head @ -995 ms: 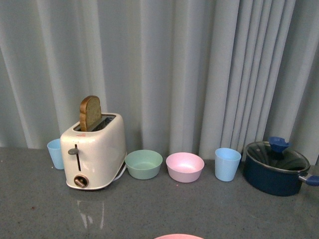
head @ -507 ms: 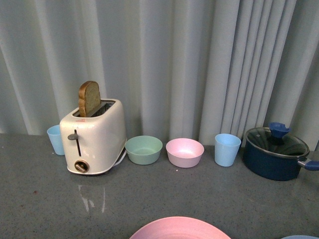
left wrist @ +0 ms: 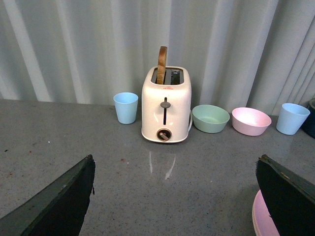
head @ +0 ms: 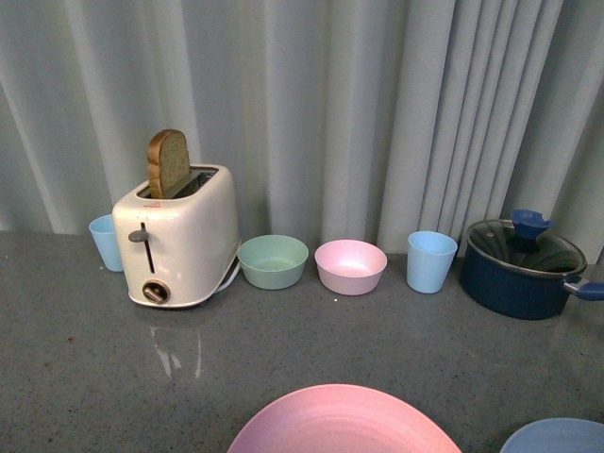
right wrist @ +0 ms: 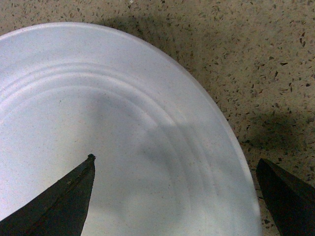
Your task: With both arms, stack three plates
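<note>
A pink plate (head: 344, 423) lies on the grey counter at the bottom middle of the front view. A light blue plate (head: 557, 436) shows at the bottom right corner. The beige-cream plate is out of view. No arm shows in the front view. My left gripper (left wrist: 174, 196) is open over bare counter, and the pink plate's edge (left wrist: 259, 219) lies by one finger. My right gripper (right wrist: 174, 196) is open just above a pale plate (right wrist: 88, 123), with its fingers straddling the plate's rim. Its colour looks whitish-blue in that view.
Along the curtain stand a light blue cup (head: 107, 242), a cream toaster (head: 179, 247) with a slice of bread, a green bowl (head: 273, 261), a pink bowl (head: 350, 266), another blue cup (head: 431, 261) and a dark blue lidded pot (head: 521, 274).
The front view has tilted down: the toaster, bowls and pot moved up in the picture, and the pink plate and then the light blue plate came into view at the bottom.
</note>
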Controlling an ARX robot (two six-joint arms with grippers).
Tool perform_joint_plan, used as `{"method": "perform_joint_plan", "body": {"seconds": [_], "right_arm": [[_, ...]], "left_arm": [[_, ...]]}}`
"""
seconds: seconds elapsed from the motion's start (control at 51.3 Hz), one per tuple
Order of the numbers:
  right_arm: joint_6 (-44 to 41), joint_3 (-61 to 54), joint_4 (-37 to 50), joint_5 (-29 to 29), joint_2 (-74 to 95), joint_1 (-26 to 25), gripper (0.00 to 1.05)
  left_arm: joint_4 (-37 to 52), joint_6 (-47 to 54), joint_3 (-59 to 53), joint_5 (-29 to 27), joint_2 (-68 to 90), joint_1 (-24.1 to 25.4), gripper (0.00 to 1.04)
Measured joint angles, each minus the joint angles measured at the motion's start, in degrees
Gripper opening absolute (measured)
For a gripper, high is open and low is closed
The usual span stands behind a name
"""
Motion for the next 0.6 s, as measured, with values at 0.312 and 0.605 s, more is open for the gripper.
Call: {"method": "perform_joint_plan", "body": {"seconds": [0.312,0.605], "right_arm": [[0.59,-0.17,1.51,-0.17,2.21,0.31,0.62],[0.96,-2.29,3.74,-4.72,1.29,-0.7,0.12]], "left_arm": [[0.0,0.0,0.0,0.0,0.0,0.0,0.98],[0.0,0.0,0.0,0.0,0.0,0.0,0.98]]}}
